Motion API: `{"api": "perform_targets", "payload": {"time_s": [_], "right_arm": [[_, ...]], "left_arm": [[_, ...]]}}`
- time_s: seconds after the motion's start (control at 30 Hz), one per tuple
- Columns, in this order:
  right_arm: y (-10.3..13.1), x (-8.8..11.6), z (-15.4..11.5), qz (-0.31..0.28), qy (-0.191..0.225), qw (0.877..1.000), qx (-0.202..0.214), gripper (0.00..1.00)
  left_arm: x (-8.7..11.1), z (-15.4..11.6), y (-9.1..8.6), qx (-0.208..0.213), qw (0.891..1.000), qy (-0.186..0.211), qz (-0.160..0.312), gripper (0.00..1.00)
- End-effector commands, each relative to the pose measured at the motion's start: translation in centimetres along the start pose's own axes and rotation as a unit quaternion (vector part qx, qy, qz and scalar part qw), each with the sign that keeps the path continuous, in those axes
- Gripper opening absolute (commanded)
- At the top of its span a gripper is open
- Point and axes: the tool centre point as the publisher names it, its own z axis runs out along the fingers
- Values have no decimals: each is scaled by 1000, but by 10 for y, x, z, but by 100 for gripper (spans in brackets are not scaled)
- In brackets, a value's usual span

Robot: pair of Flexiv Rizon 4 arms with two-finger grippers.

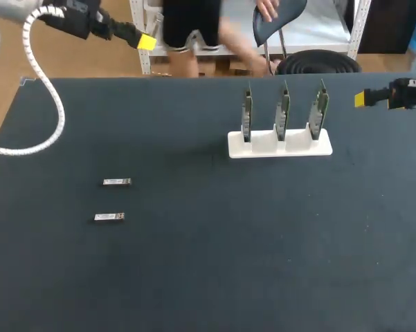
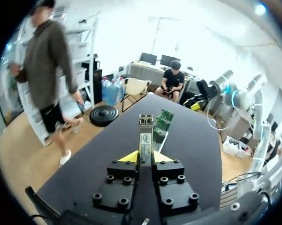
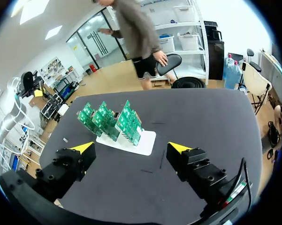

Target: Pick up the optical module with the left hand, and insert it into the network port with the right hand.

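Over the table's (image 1: 208, 277) far left edge, the left gripper (image 2: 146, 157) clamped an optical module (image 2: 145, 136), its length jutting past the fingertips, likely for handover; the right gripper (image 3: 131, 149) hung wide open near the white stand's (image 3: 148, 140) network cards (image 3: 112, 119).

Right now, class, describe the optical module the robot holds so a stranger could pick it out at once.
Start at the dark table, then find the left claw up at its far left. The optical module is the slim metal bar clamped between its yellow tips; the two other modules lie loose on the table.
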Motion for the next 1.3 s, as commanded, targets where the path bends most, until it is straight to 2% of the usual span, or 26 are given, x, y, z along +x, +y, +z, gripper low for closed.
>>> {"api": "perform_targets", "payload": {"time_s": [0.03,0.2,0.67,1.0,1.2,1.3], "right_arm": [[0,0,0,0,0,1000,0,100],[0,0,0,0,0,1000,0,100],[0,0,0,0,0,1000,0,100],[0,0,0,0,0,1000,0,100],[0,0,0,0,0,1000,0,100],[0,0,0,0,0,1000,0,100]], "left_arm": [[-4,17,-2,32,990,-132,28,0],[-15,37,-16,60,987,-138,52,0],[-41,91,-36,131,976,-159,66,0],[-49,123,-52,174,963,-164,127,0],[-53,133,-62,197,955,-178,133,0],[-51,144,-65,191,955,-181,139,0]]}}
